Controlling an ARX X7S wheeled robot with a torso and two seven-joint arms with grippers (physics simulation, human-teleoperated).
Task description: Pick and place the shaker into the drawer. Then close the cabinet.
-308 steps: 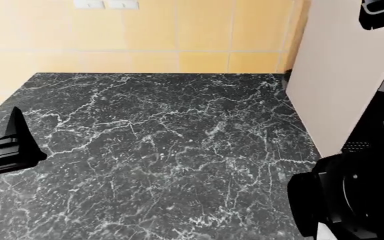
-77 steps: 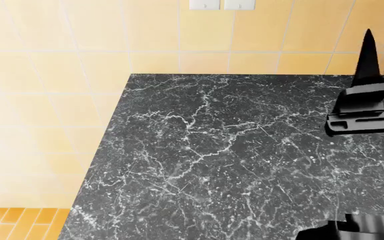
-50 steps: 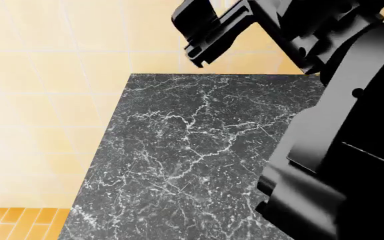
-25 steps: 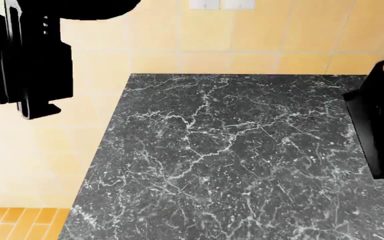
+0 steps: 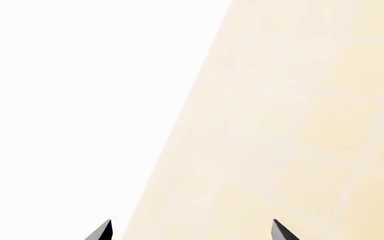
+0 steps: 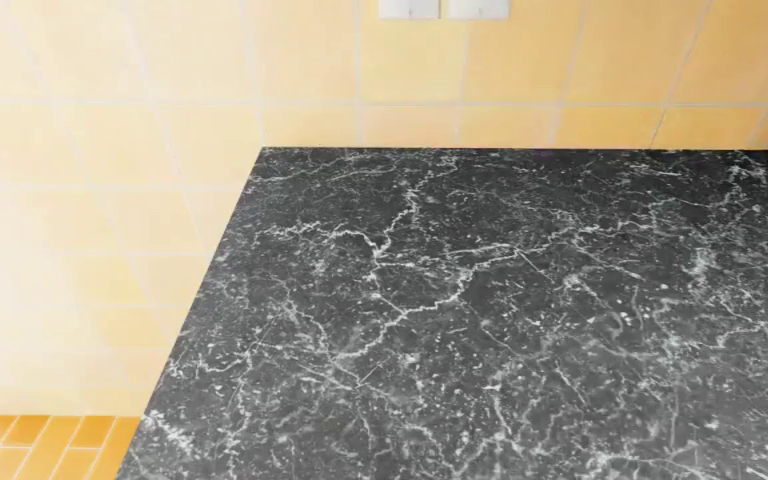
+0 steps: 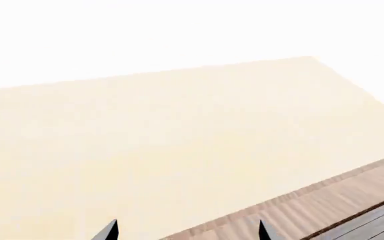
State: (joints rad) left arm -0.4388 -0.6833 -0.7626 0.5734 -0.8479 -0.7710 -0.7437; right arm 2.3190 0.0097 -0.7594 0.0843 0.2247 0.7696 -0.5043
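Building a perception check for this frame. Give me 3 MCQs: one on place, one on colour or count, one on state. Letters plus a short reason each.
1. In the head view, where does the tiled wall meet the countertop?
A. Along its far edge and its left edge
B. Only along its right edge
C. Nowhere

2. What colour is the countertop?
A. Plain white
B. Black with white veining
C. Reddish-brown wood

3. How do the left tool's fingertips stand in the left wrist view?
A. Shut on a shaker
B. Pressed together, empty
C. Apart, nothing between them

Answers:
1. A: the yellow tiled wall borders the countertop at the back and on the left.
2. B: the surface is black marble with white veins.
3. C: the left tool shows two dark tips wide apart with only wall behind; the right tool looks the same.

No shaker or drawer shows in any view.
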